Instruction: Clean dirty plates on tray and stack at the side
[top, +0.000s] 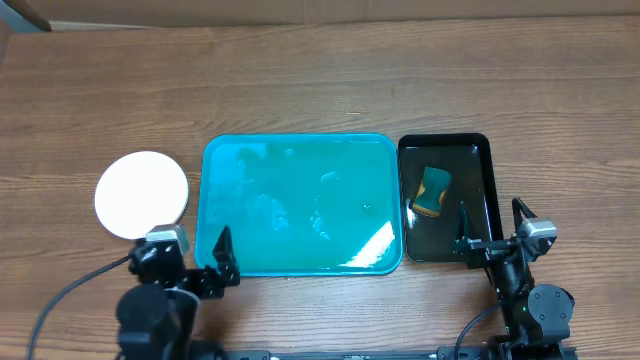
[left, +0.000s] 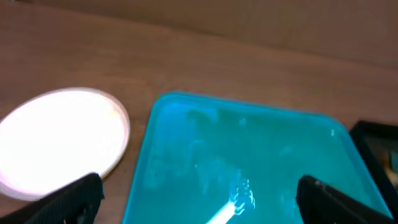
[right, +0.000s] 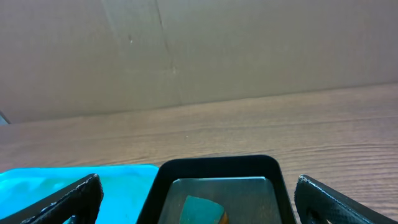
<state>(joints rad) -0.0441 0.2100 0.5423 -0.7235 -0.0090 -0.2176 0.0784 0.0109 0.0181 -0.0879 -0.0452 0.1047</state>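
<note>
The teal-blue tray (top: 300, 205) lies mid-table with wet streaks and no plates on it; it also shows in the left wrist view (left: 249, 162) and at the left edge of the right wrist view (right: 74, 177). A white plate (top: 142, 194) lies on the table left of the tray, seen from the left wrist too (left: 59, 140); whether other plates lie under it I cannot tell. My left gripper (top: 208, 262) (left: 199, 202) is open and empty at the tray's near-left corner. My right gripper (top: 490, 228) (right: 199, 202) is open and empty at the near edge of the black tray.
A narrow black tray (top: 445, 197) (right: 217, 171) stands right of the teal tray and holds a teal-and-yellow sponge (top: 433, 192) (right: 202, 210). A cardboard wall (right: 199, 50) runs along the table's far edge.
</note>
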